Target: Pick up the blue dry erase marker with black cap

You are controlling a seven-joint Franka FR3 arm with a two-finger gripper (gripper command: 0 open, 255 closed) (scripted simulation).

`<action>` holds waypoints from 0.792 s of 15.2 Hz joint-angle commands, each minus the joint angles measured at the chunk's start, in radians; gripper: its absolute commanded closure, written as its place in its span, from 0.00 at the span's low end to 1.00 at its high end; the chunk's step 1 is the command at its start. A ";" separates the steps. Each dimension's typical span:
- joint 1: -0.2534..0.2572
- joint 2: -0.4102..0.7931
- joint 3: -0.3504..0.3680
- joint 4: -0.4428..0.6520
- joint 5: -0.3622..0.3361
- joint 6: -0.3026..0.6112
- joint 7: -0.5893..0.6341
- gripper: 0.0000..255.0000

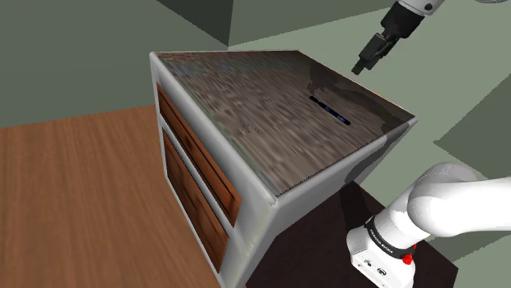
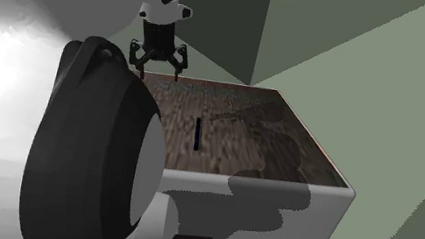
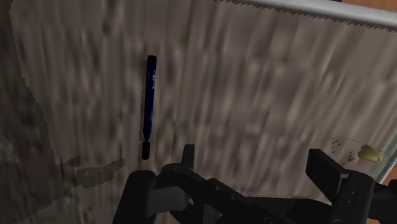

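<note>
A slim blue marker (image 1: 330, 110) with a black cap lies flat on the dark wood-grain top of a cabinet (image 1: 246, 90), close to the edge on the arm's side. In the second exterior view the marker (image 2: 199, 133) lies mid-top, its length pointing away from my gripper (image 2: 159, 59). My gripper (image 1: 360, 67) hangs open in the air above the cabinet top, holding nothing. In the wrist view the marker (image 3: 149, 102) lies ahead of the fingers (image 3: 188, 159), off to the side of that finger, black cap end nearest. My gripper (image 3: 254, 165) has its fingers wide apart.
The cabinet has grey sides and brown drawer fronts (image 1: 196, 164), and stands on a wooden floor (image 1: 74, 196). A small yellowish object (image 3: 368, 153) lies near the top's edge. My own arm (image 2: 43, 112) looms large at the second exterior view's left. Green-grey walls stand behind.
</note>
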 commanded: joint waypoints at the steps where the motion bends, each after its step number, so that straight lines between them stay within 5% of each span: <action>1: 0.000 0.000 0.000 0.000 0.000 0.000 0.000 0.00; 12: -0.059 0.193 -0.148 -0.121 -0.047 0.234 -0.082 0.00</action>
